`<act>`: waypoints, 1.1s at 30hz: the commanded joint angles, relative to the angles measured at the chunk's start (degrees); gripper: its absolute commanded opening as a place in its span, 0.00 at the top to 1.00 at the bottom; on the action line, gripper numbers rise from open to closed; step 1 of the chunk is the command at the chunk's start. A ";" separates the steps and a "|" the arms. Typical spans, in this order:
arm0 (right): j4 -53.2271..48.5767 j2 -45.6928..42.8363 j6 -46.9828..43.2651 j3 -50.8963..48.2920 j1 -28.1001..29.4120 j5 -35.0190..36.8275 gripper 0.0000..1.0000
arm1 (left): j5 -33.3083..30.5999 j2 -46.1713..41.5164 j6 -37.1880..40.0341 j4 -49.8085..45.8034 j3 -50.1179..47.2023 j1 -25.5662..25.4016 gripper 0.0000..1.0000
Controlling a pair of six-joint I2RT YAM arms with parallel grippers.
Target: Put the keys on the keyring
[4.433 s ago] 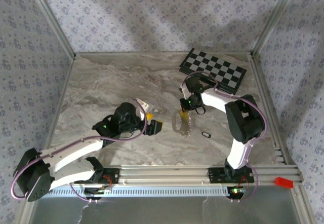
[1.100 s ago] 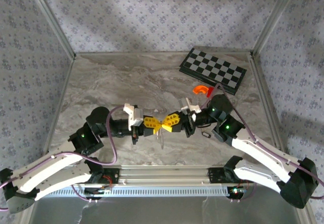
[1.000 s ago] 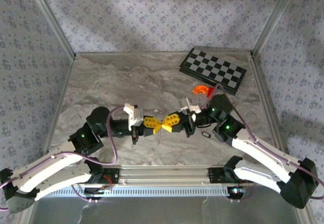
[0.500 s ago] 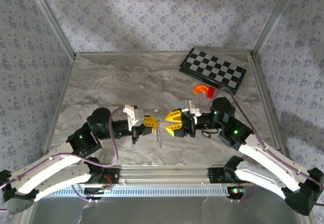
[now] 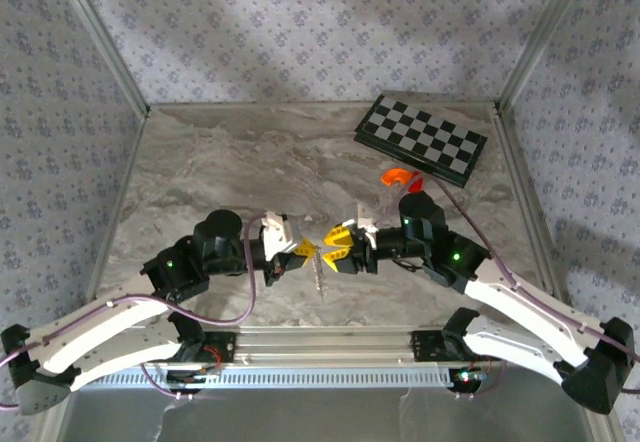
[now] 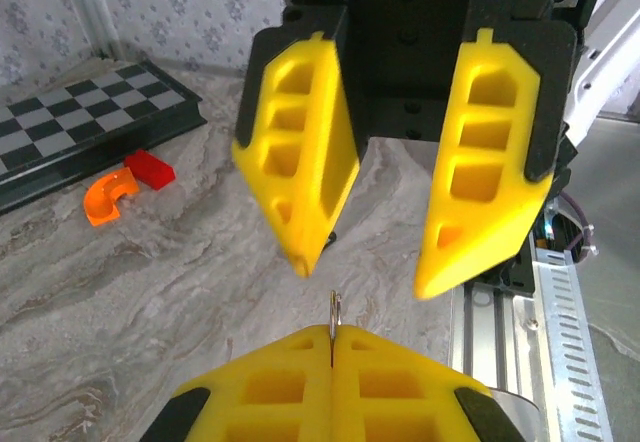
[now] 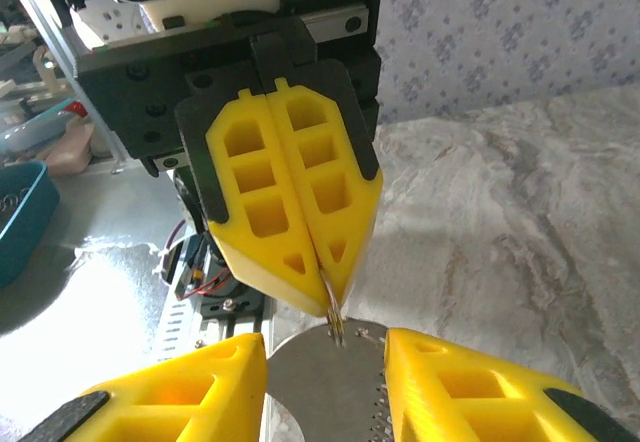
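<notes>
My left gripper (image 5: 308,249) is shut on a thin metal keyring (image 6: 334,310), whose edge sticks out past the yellow fingertips. Below the ring hangs a flat grey metal piece with a toothed edge (image 7: 335,387), also visible from above (image 5: 318,272). My right gripper (image 5: 331,247) faces the left one tip to tip, a short gap away. It is open, its two yellow fingers (image 6: 300,152) spread either side of the ring with nothing between them. From the right wrist, the left gripper (image 7: 335,300) pinches the ring (image 7: 334,320) just ahead of my right gripper (image 7: 325,347).
A folded chessboard (image 5: 420,140) lies at the back right of the marble table (image 5: 220,162). An orange curved piece (image 5: 396,175) and a red block (image 6: 150,167) sit just in front of it. The aluminium rail (image 5: 330,340) runs along the near edge.
A second ago both grippers met tip to tip. The right one then opened and drew back, and has now come in again, still open. The left arm shifted slightly right, holding the ring.
</notes>
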 commanded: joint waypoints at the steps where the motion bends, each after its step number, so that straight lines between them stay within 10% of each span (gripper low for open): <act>1: -1.84 0.66 -2.22 2.37 1.02 -1.06 0.62 | -0.50 0.25 1.75 -0.58 2.59 -0.71 1.00; 29: -3.94 2.53 -5.67 3.53 3.13 4.88 1.00 | 0.21 -0.72 1.20 -1.71 2.67 -1.98 1.00; 33: -1.14 1.34 -4.08 2.68 2.73 3.72 1.00 | 0.88 -2.46 -0.05 -0.08 1.72 -1.98 0.76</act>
